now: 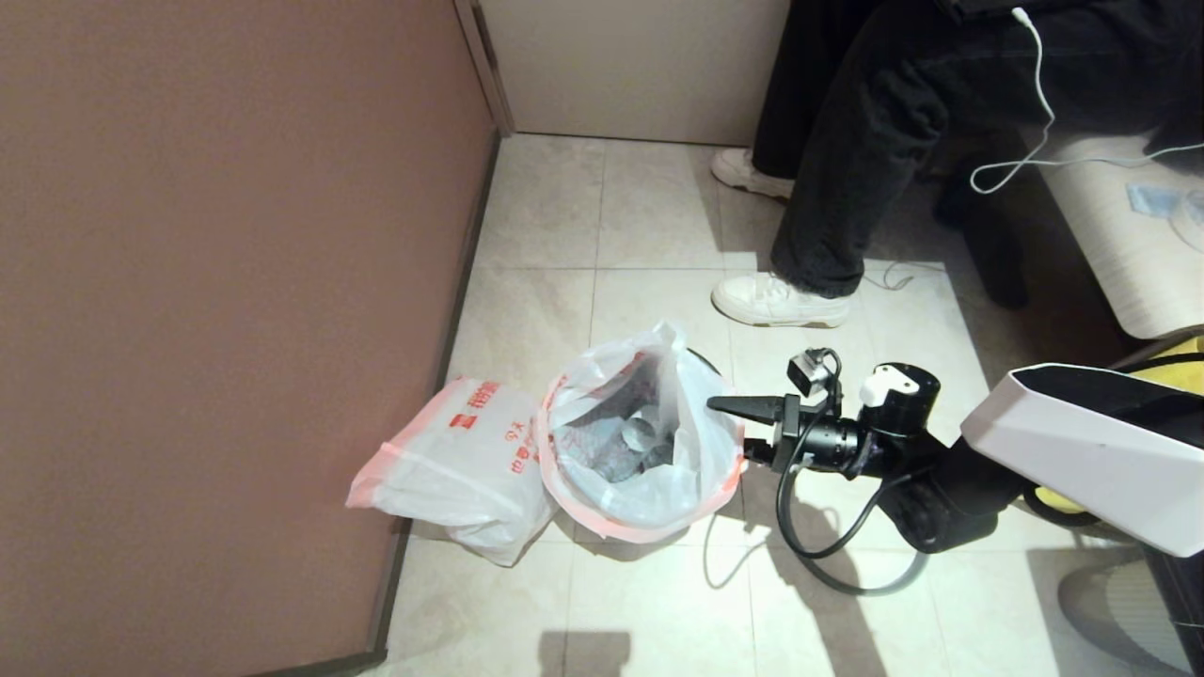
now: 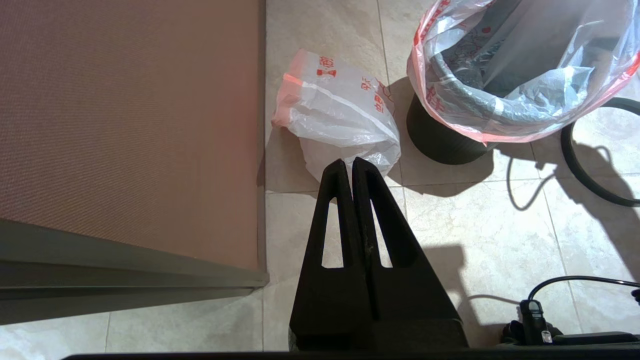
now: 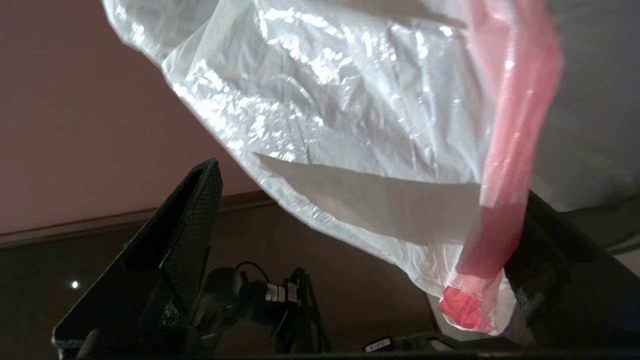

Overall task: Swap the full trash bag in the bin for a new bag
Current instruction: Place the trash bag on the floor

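The full trash bag (image 1: 632,442) lines the black bin (image 2: 442,142), its pink-red rim folded over the edge and crumpled clear shapes showing inside. The bin's grey hoop (image 2: 465,87) shows through the plastic. My right gripper (image 1: 729,429) is at the bin's right side, open, with the bag's edge (image 3: 380,150) hanging between its fingers, the pink band close to one finger (image 3: 555,250). The new bag (image 1: 461,465), smooth with a red logo and characters, lies on the floor left of the bin. My left gripper (image 2: 348,165) is shut on nothing, above the floor near the new bag (image 2: 340,112).
A brown wall panel (image 1: 226,310) runs along the left, close to the new bag. A seated person's legs and white shoes (image 1: 776,301) are just behind the bin. A black cable (image 1: 828,555) loops on the tiles under the right arm. A bench (image 1: 1129,235) stands at the far right.
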Available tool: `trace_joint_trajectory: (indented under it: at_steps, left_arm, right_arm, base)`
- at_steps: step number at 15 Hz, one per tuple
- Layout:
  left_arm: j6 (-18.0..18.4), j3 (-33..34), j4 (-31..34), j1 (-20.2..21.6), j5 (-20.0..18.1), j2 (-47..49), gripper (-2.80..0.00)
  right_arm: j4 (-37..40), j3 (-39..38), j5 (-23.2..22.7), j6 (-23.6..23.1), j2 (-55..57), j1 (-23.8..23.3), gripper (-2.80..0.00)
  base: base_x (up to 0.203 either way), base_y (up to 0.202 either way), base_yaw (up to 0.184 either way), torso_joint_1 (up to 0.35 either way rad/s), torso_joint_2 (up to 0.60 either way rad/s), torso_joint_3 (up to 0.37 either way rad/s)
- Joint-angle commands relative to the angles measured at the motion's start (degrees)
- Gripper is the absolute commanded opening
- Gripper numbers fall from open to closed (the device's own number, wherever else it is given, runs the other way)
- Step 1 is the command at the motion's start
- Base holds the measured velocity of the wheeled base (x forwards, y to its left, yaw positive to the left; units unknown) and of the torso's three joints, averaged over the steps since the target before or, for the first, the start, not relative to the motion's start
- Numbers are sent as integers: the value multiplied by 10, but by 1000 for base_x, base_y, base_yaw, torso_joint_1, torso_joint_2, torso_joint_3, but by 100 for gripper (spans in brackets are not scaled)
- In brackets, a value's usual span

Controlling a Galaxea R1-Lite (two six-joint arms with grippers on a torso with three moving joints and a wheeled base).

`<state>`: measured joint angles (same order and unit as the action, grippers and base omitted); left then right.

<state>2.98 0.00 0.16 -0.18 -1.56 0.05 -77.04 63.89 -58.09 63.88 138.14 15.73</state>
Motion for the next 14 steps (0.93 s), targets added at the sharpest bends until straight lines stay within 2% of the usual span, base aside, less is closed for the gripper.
trace_joint_trajectory:
  at_steps: [1, 4, 8, 9, 11, 14]
  left_arm:
    - [0, 0, 0, 0, 0, 0, -280]
    - [0, 0, 0, 0, 0, 0, -280]
    - [0, 0, 0, 0, 0, 0, -280]
    - [0, 0, 0, 0, 0, 0, -280]
    - [0, 0, 0, 0, 0, 0, -280]
    - [0, 0, 0, 0, 0, 0, -280]
  right_arm:
    - [-5, -12, -7, 9, -20, 8, 0]
    - [-8, -23, -40, 26, -31, 16, 0]
    - [-8, -25, -52, 27, -27, 29, 0]
    - [-7, -25, -52, 34, -27, 30, -280]
    - [-18, -25, -53, 73, -29, 40, -280]
    - [-59, -27, -53, 106, -21, 51, -280]
  base:
    - [0, 0, 0, 0, 0, 0]
    - [0, 0, 0, 0, 0, 0]
    - [0, 0, 0, 0, 0, 0]
    - [0, 0, 0, 0, 0, 0]
    - [0, 0, 0, 0, 0, 0]
    - [0, 0, 0, 0, 0, 0]
